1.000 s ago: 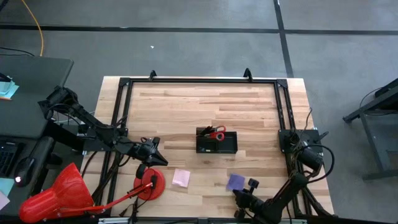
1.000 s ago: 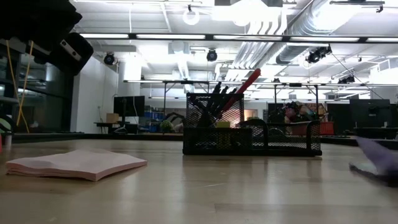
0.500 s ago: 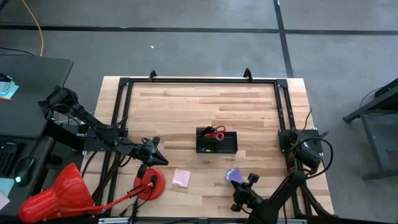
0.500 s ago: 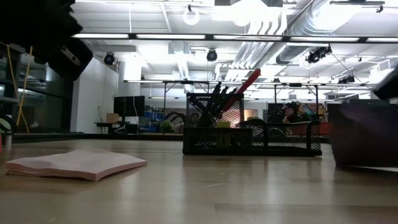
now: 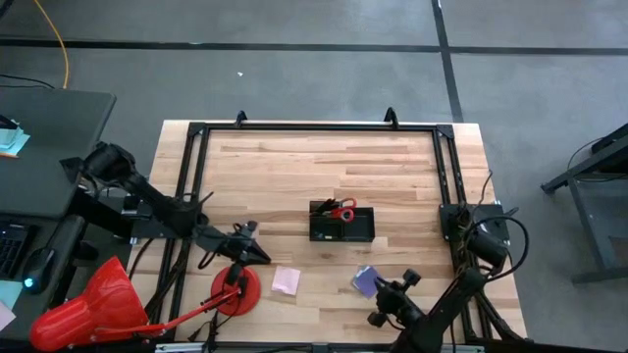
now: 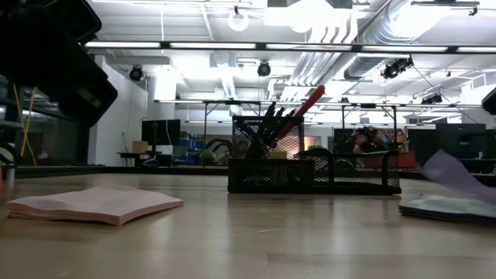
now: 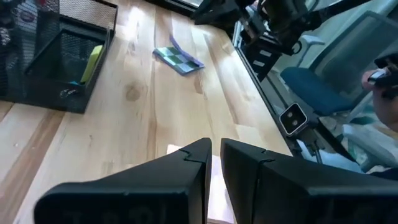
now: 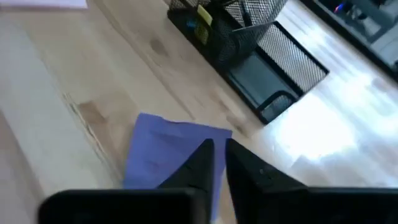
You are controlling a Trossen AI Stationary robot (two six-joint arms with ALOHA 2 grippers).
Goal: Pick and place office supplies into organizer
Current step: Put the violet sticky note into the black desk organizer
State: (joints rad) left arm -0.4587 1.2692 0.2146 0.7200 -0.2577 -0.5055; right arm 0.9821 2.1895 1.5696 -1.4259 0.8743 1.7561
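The purple pad (image 5: 365, 281) now lies with its purple part curled up just in front of the organizer (image 5: 342, 225) — half a second ago it stood lifted. The right gripper (image 5: 388, 297) hangs over its edge, fingers nearly together, holding nothing: the grasp apparently slipped. The left gripper (image 5: 263, 257), closed and empty, waits near the pink pad (image 5: 286, 279).

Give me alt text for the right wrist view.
A purple pad lies partly curled up on the wood table just past the right gripper, whose fingers nearly touch. Beyond it stands the black mesh organizer with a yellow piece inside.
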